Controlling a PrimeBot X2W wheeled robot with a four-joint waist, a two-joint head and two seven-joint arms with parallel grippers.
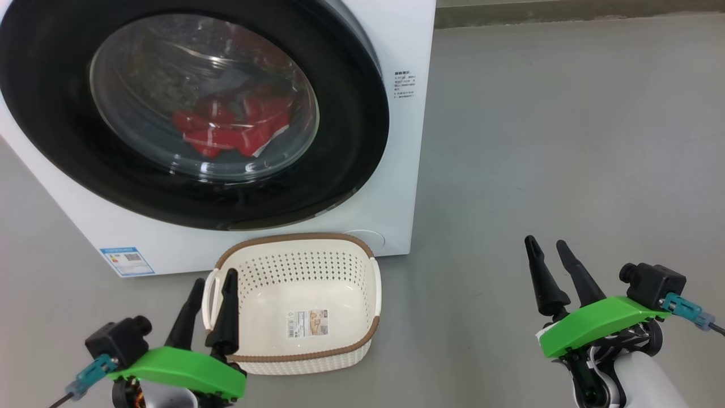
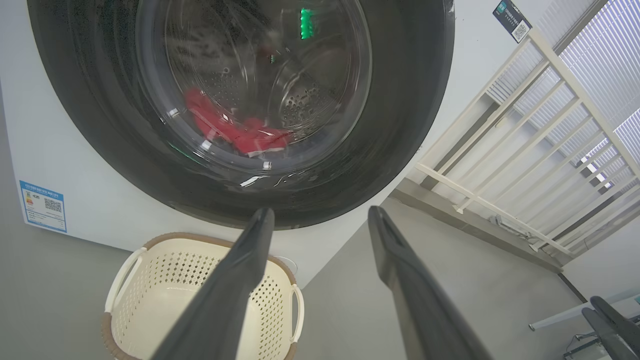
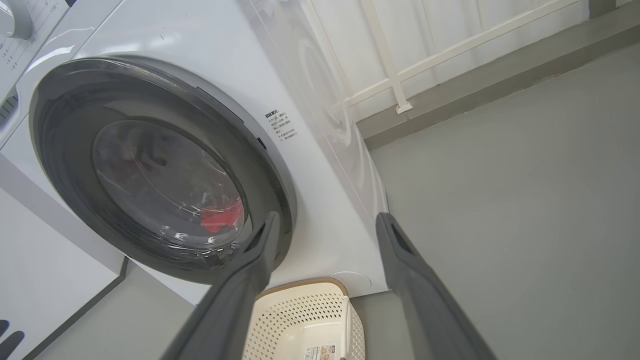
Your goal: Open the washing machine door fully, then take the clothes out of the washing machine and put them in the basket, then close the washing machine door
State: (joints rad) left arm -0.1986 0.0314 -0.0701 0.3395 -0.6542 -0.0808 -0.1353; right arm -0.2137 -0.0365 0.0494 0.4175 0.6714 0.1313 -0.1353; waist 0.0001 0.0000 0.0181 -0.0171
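Risk: my left gripper [image 1: 214,277] and right gripper [image 1: 545,241], both spread empty, may swing the glossy black-rimmed round door [image 1: 56,141] into the cream perforated basket [image 1: 306,266].

The washing machine door [image 1: 351,141] is showing a glossy black rim and clear glass, the washing machine [image 1: 409,56] smooth white panels. The basket [image 1: 300,266] is showing perforated cream plastic; the clothes [image 1: 226,133] are looking like soft red cloth.
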